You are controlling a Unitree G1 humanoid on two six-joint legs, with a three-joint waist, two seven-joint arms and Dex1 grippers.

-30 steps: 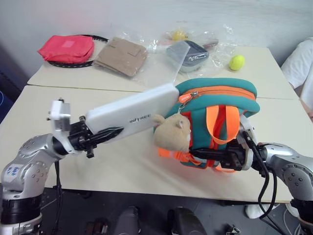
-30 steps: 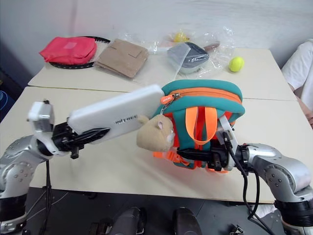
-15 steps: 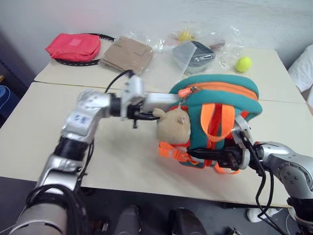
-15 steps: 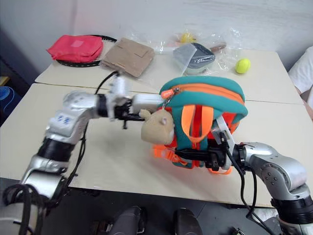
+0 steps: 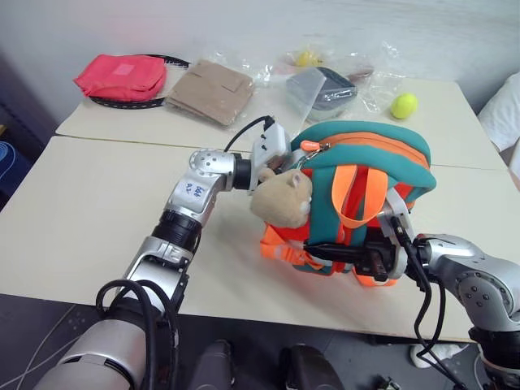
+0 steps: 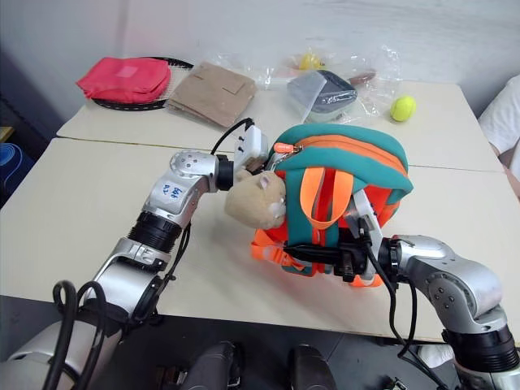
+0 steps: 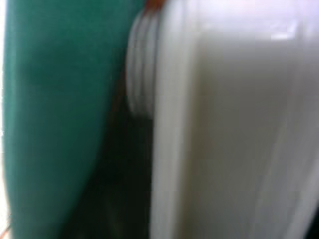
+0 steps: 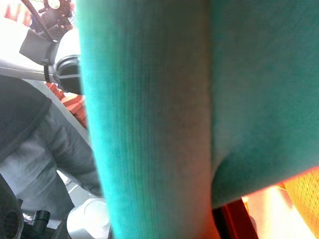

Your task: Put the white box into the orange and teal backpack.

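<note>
Near the table's (image 5: 97,211) front edge, the right end effector (image 5: 341,253) clamps the orange and teal backpack (image 5: 366,154) upright; the white box (image 7: 234,124) sits inside its opening, left end effector's (image 5: 268,166) jaws opening — withdraw straight, without snagging the zipper.

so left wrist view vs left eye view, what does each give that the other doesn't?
Left wrist view alone: the white box up close, lying right beside teal fabric.

Left eye view alone: the table, the plush animal, orange straps, the red pouch, a tan packet, a grey container in a clear bag, a yellow-green ball, and the right tool at the pack's base.

Both: the orange and teal backpack.
</note>
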